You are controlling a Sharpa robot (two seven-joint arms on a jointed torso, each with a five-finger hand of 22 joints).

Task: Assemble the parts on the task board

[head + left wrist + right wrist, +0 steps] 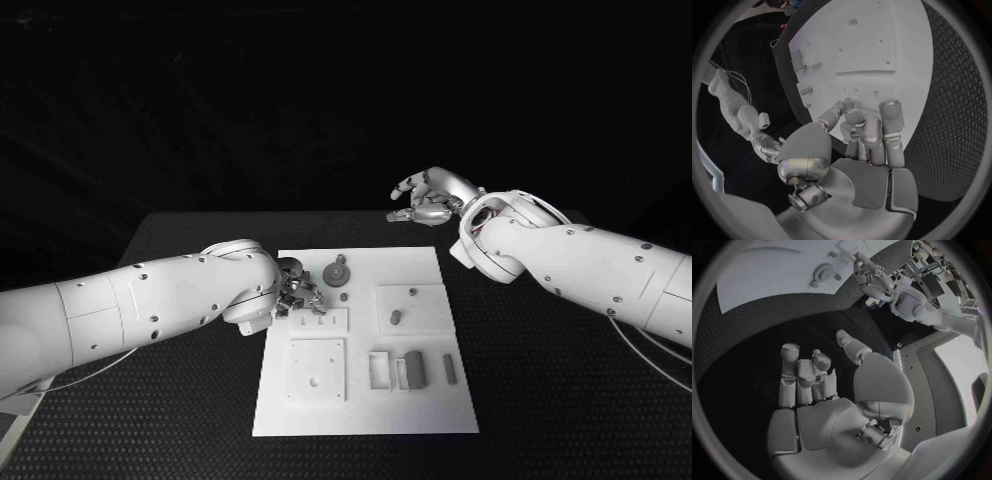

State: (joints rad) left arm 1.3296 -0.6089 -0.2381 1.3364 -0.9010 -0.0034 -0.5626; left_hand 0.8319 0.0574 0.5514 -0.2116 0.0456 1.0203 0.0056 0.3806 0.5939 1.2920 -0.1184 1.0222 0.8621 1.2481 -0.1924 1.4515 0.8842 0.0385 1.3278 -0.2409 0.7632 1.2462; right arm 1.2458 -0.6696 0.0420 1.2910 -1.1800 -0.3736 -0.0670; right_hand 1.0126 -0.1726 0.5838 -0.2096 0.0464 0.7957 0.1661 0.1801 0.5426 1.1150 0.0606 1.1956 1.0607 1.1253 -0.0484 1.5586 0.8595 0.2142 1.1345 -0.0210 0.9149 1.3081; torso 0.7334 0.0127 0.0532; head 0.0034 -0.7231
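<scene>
Task board [368, 400], white plate, sits mid-table [188, 240] w/ grey parts [415, 368] on it; no readable writing or labels on any. Left hand [296, 293] is at board's left edge near its far corner, fingers curled in; can't tell if it holds a part. Right hand [428, 197] hangs above table's far edge, off the board, fingers apart, holding nothing.

We're in a robotics lab: a black table [173, 240] under dark backdrop, a white task board [433, 400] laid out as a test fixture, and cluttered benches with equipment [939, 277] beyond.
</scene>
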